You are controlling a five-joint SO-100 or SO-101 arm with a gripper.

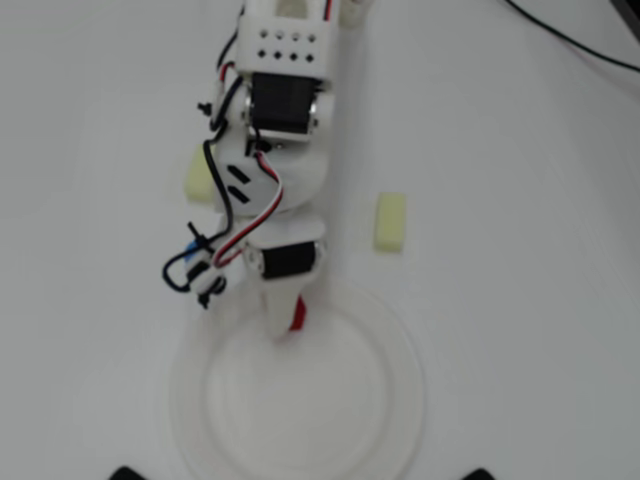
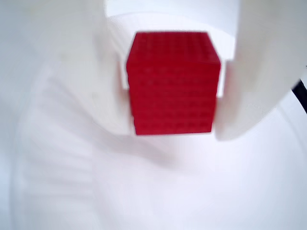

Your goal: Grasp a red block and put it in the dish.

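No writing could be read anywhere in either view.

From where I stood, the arm carried no label, brand or number that I could make out in the overhead view; its white housing showed only two rows of small round holes, not characters. The red block in the wrist view had a gridded surface pattern but no letters or digits. The dish, the two pale yellow blocks and the table were likewise plain, without marks or signs.
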